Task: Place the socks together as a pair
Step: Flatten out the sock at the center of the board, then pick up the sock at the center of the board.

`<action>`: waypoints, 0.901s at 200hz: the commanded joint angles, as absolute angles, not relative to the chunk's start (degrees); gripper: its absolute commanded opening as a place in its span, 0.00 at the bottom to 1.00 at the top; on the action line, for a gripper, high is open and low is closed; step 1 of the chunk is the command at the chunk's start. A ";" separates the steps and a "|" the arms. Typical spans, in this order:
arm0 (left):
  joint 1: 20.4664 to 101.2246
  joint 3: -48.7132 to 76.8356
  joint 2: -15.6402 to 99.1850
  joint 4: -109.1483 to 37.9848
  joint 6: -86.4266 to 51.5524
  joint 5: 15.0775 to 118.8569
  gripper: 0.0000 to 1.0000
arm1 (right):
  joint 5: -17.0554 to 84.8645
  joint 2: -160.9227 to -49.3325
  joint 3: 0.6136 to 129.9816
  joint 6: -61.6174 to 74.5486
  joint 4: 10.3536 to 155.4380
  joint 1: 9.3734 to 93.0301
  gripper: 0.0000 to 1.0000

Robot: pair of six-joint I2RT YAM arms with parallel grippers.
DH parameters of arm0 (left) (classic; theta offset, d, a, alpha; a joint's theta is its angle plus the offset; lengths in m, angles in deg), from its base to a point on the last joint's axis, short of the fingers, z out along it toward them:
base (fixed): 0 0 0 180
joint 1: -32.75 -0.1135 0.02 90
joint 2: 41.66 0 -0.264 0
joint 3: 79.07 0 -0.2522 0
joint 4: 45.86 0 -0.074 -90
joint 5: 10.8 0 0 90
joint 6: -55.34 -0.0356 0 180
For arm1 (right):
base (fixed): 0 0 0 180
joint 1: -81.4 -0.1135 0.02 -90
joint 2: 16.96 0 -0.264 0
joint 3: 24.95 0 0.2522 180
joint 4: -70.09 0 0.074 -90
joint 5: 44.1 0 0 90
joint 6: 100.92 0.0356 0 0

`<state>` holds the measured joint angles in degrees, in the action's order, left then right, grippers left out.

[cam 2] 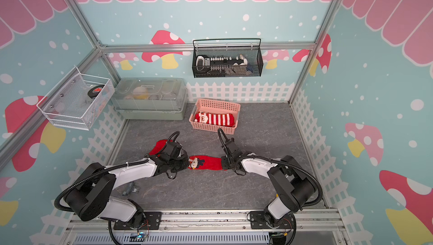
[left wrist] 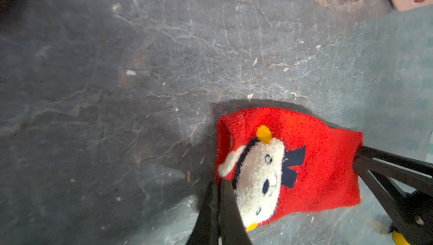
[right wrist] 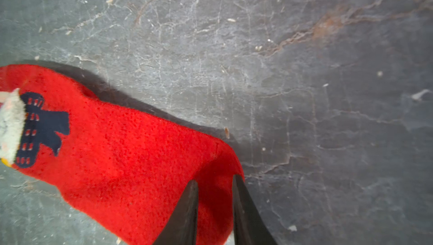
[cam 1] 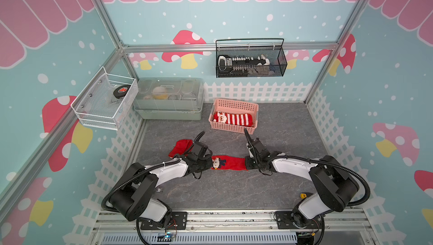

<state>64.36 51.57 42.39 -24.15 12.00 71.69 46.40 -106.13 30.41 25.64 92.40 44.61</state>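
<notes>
Near edge: aluminium rail (cam 1: pixel 234 215) carrying both arm bases; small yellow item (cam 1: pixel 304 195) just inside it, by the right arm.
Left gripper (left wrist: pixel 220 208): fingers pressed together on the face end of the white-faced sock (cam 1: pixel 228 162).
Right gripper (right wrist: pixel 215 211): fingers narrow, with red fabric from the sock's other end loose between them.
White-faced sock: straight between the two grippers at mid-tabletop, running parallel to the near edge; whether it touches the surface cannot be told.
Plain red sock (cam 1: pixel 181 146): crumpled toward the left edge, partly under the left arm.
Striped Santa sock (cam 1: pixel 234 119): inside the pink basket (cam 1: pixel 234 102), toward the far edge.
Open room: bare grey tabletop (cam 1: pixel 234 192) from the white-faced sock to the near edge; also a bare strip along the right edge, beside the basket.
Far left corner: lidded grey-green box (cam 1: pixel 168 112).
Writing: red emblem on a black disc (cam 1: pixel 121 90) in the white wire basket (cam 1: pixel 93 115) on the left wall, too small to read.
</notes>
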 commanded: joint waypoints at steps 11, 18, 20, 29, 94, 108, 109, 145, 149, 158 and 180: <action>64.31 52.88 38.52 -22.67 11.18 74.00 0.00 | 50.48 -105.57 30.03 24.65 95.36 44.46 0.28; 64.37 52.89 37.86 -22.16 11.00 74.25 0.00 | 50.78 -105.09 30.01 24.23 95.45 44.48 0.29; 64.36 52.89 37.66 -22.01 11.04 74.27 0.00 | 50.81 -104.96 30.09 24.06 95.40 44.44 0.29; 64.30 52.80 36.79 -21.52 10.88 74.36 0.00 | 50.38 -104.58 30.38 23.19 95.51 44.49 0.31; 64.30 48.26 30.07 -11.76 8.97 78.92 0.62 | 47.66 -94.77 30.85 11.92 90.20 44.43 0.41; 63.95 46.89 27.99 -8.05 9.07 84.34 0.62 | 49.75 -92.43 30.19 8.39 88.77 44.49 0.42; 63.95 46.81 27.88 -7.73 9.09 84.67 0.62 | 49.94 -92.27 30.16 8.05 88.55 44.49 0.42; 58.04 47.59 21.91 -3.90 11.16 92.17 0.61 | 53.89 -87.47 23.28 6.57 79.37 44.48 0.42; 56.99 48.09 21.09 -3.81 11.71 92.94 0.61 | 53.82 -86.97 21.64 6.70 77.01 44.43 0.42; 53.84 49.19 19.34 -3.79 13.19 93.84 0.59 | 54.57 -85.81 17.94 6.96 71.59 44.43 0.42; 47.48 52.73 15.93 -6.59 16.52 93.45 0.58 | 57.20 -83.70 13.19 6.82 66.88 44.44 0.43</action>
